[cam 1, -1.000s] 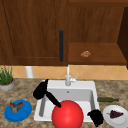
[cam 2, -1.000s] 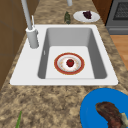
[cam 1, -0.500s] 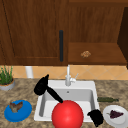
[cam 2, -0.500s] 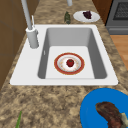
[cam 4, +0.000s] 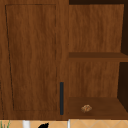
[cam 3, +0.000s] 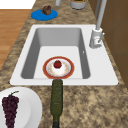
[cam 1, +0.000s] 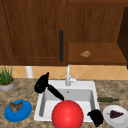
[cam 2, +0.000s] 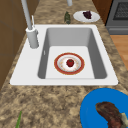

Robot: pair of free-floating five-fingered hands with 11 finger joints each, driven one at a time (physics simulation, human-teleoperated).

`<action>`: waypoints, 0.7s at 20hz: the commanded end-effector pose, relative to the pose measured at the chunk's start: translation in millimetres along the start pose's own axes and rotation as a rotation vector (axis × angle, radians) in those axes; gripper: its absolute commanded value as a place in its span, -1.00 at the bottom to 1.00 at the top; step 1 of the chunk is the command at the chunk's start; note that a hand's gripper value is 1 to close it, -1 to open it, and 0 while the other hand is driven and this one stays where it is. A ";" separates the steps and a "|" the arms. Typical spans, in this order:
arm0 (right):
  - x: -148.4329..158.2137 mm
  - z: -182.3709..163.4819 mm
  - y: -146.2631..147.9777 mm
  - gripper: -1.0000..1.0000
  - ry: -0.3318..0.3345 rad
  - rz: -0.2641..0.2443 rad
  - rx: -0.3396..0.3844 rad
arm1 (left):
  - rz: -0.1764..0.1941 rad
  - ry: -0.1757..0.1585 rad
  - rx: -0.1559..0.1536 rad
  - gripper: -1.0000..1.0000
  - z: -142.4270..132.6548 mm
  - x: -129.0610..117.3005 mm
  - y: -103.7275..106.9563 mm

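hovering left hand (cam 1: pixel 41 83), fingers straight, near white sink (cam 1: pixel 86 84) corner.

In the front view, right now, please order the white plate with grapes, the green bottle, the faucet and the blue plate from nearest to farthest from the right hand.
From the right hand, low at the sink's right edge:
1. White plate with grapes, just to its right.
2. Green bottle, on the counter behind it.
3. Faucet, at the sink's back.
4. Blue plate, far left on the counter.
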 end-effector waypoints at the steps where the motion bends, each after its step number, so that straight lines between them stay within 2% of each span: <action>1: 0.0 0.0 0.0 0.00 0.000 0.000 0.000 | -0.009 0.031 0.140 -1.00 -2.4 1.0 1.2; 6: 0.0 0.0 0.0 0.00 0.000 0.000 0.000 | -0.008 0.024 0.160 -1.00 -5.4 2.2 2.3; 10: 0.0 0.0 0.0 0.00 0.000 0.000 0.000 | -0.015 -0.006 0.181 -1.00 -5.2 1.8 1.1; 14: 0.0 0.0 0.0 0.00 0.000 0.000 0.000 | -0.020 -0.014 0.203 -1.00 -6.0 1.8 1.1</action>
